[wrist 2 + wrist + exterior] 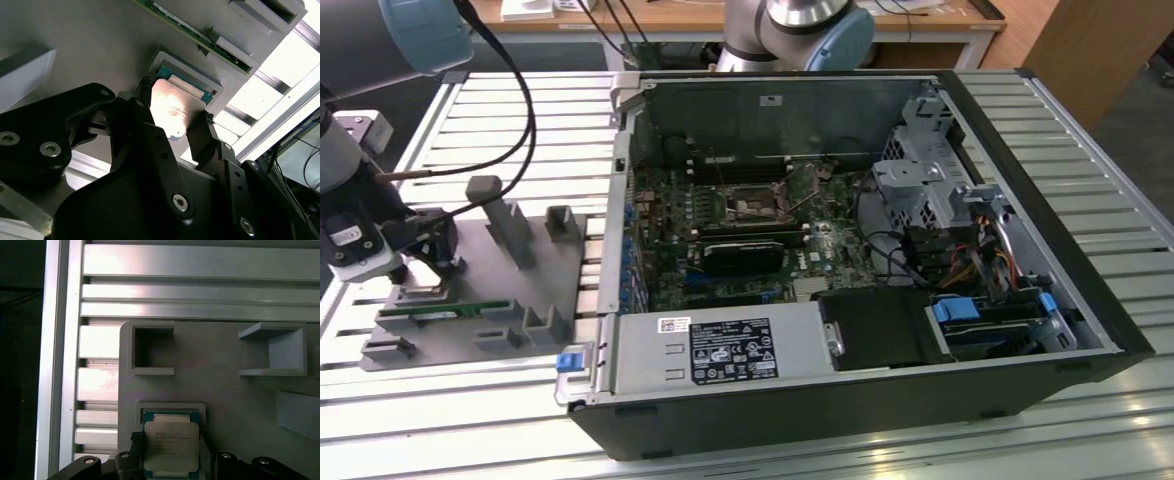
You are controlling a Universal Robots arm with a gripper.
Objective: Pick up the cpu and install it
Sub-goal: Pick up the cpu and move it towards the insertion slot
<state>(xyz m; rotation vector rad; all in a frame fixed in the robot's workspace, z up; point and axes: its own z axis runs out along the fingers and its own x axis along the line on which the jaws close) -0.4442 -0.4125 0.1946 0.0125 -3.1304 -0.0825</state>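
Pinching the cpu by two opposite edges, so its shiny top goes untouched, my gripper sits low at its pocket in the grey tray, on the exterior view's left, beside the open computer case.
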